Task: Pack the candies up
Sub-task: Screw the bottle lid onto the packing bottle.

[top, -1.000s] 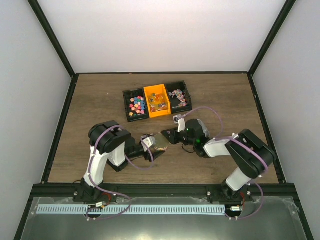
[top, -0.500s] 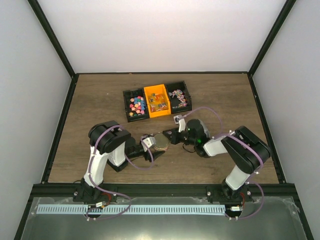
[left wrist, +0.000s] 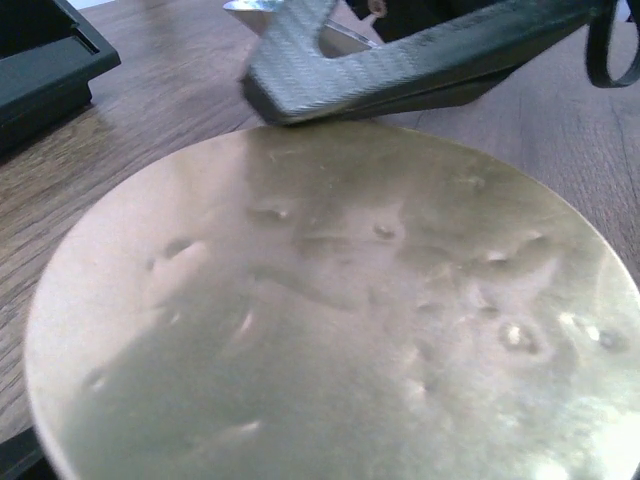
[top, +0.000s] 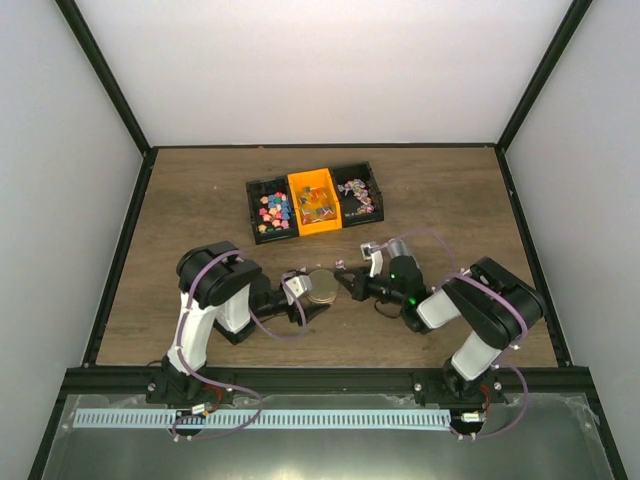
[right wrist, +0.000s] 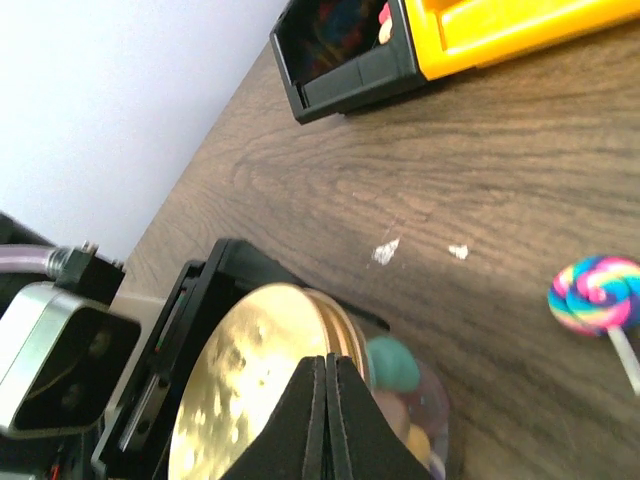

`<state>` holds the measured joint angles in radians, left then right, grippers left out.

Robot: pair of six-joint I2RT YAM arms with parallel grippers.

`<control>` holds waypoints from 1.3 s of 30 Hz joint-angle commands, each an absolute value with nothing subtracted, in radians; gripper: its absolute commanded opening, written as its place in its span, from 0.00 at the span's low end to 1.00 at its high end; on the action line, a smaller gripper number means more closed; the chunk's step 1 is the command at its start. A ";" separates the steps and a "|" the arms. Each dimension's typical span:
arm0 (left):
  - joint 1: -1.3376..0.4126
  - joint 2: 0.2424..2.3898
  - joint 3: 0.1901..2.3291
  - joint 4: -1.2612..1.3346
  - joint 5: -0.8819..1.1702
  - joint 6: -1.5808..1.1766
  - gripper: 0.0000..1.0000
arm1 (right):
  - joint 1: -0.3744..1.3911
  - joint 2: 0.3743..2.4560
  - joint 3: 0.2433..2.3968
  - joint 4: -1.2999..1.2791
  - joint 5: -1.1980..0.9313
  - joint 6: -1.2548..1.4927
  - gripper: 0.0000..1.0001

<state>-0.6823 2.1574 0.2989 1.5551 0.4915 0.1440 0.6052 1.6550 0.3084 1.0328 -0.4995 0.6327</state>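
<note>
The candies fill a three-part tray: pink and mixed ones at the left (top: 273, 210), more in the orange middle bin (top: 316, 203), wrapped ones at the right (top: 358, 195). Some candies (right wrist: 395, 365) show inside the clear jar (right wrist: 425, 400), which lies tilted with its gold-cream round lid (top: 322, 284) on. My left gripper (top: 312, 298) is shut on the jar; the lid (left wrist: 330, 320) fills its view and hides its fingers. My right gripper (top: 348, 286) is shut and empty, its tips (right wrist: 326, 362) just in front of the lid's edge (right wrist: 250, 380).
A swirl lollipop (right wrist: 597, 295) lies on the wood beside the jar; it also shows in the top view (top: 338, 264). The black bin (right wrist: 340, 50) and the orange bin (right wrist: 500, 30) stand beyond. White crumbs (right wrist: 385, 252) lie on the table.
My right gripper has swung from above the lid down and to the right, toward the near side. The left gripper and jar have stayed put.
</note>
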 commanded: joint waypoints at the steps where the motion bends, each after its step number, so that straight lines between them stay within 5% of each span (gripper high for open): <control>1: -0.670 2.267 0.249 1.773 0.428 0.011 0.86 | 0.696 1.630 0.184 1.025 -0.732 0.677 0.01; 13: -0.670 2.275 0.245 1.773 0.445 0.032 0.86 | 0.669 1.420 0.113 0.949 -0.537 0.716 0.01; 20: -0.670 2.269 0.238 1.773 0.464 0.038 0.86 | 0.608 1.330 0.248 0.727 -0.411 0.618 0.21; 30: -0.669 2.268 0.234 1.773 0.462 0.035 0.86 | 0.597 1.571 0.471 0.653 -0.524 0.485 0.16; 39: -0.669 2.264 0.224 1.773 0.443 0.041 0.86 | 0.598 1.653 0.454 0.758 -0.638 0.531 0.06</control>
<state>-0.6827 2.1567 0.2977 1.5555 0.4835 0.1425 0.5900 1.6344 0.4709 0.7223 -0.5568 0.5236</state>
